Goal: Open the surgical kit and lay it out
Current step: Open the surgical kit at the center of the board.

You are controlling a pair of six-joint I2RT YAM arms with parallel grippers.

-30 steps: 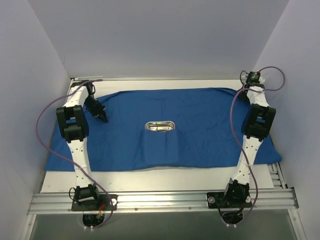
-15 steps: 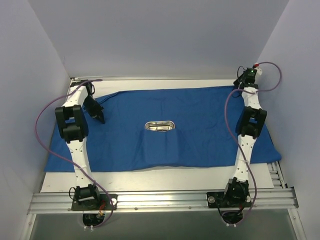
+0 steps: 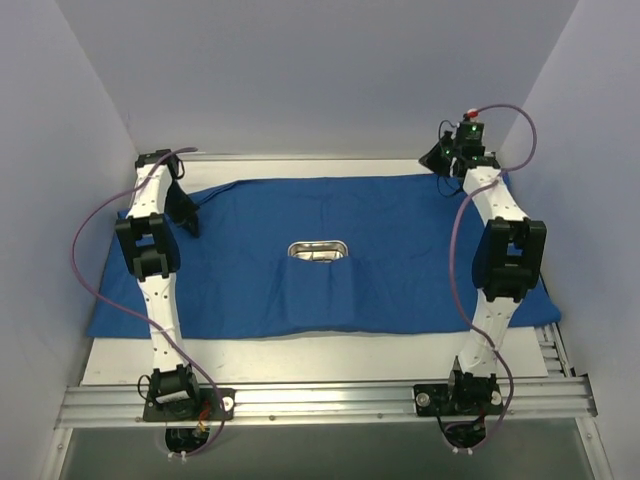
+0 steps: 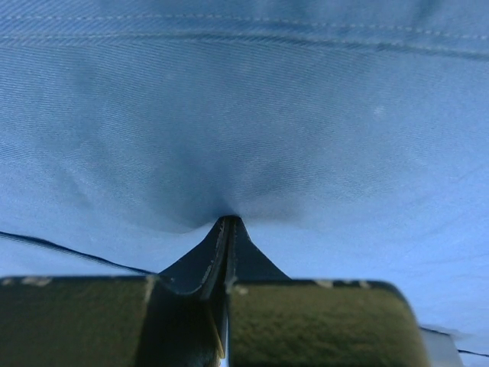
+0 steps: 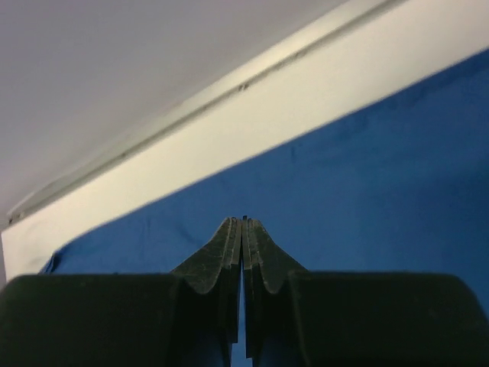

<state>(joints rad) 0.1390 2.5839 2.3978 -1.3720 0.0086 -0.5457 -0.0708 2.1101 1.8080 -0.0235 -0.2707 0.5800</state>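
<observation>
A royal-blue cloth wrap (image 3: 400, 270) lies spread across most of the white table (image 3: 320, 355) in the overhead view. It runs from the left side of the work surface to the right, and its near hem stops short of the table's front strip. A small shiny steel tray (image 3: 318, 250) sits on the cloth at the centre of the frame, hollow side up, with a shallow fold of fabric running down from it toward the bottom of the picture. At the upper left, the left gripper (image 4: 229, 225) is down on the wrap near its far left corner. The wrist view shows its two fingers pressed tight together on a pinch of the blue fabric, which puckers and creases in toward the tips. At the upper right, the right gripper (image 5: 243, 223) hangs over the wrap's far right corner, beside the bare white strip of table along the back wall. Its fingers are closed flat against each other with nothing visible between them, and the cloth beneath lies smooth. Purple cables (image 3: 85, 260) loop from both arms
</observation>
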